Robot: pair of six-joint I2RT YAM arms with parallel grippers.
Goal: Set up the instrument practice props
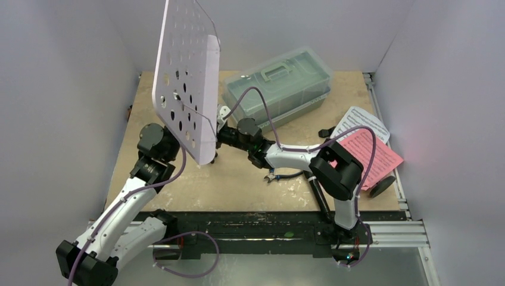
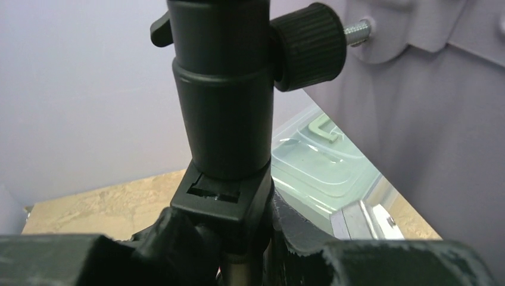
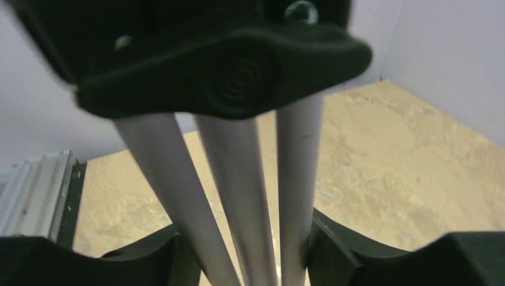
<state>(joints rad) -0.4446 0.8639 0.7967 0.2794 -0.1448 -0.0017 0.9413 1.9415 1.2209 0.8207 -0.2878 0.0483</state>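
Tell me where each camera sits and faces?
Top external: above and behind the arms, looking down on the table; both arms show, the left holding the music stand.
Left wrist: on the left gripper, facing the stand's black column; fingers show.
Right wrist: on the right gripper, facing the stand's silver legs; fingers show.
Shared: top and left wrist both see the toolbox.

One grip on the music stand [image 1: 189, 71]
My left gripper [image 2: 229, 238] clamps its post just under the plate; my right gripper [image 3: 244, 250], reaching from the stand's right, is open around its folded legs.
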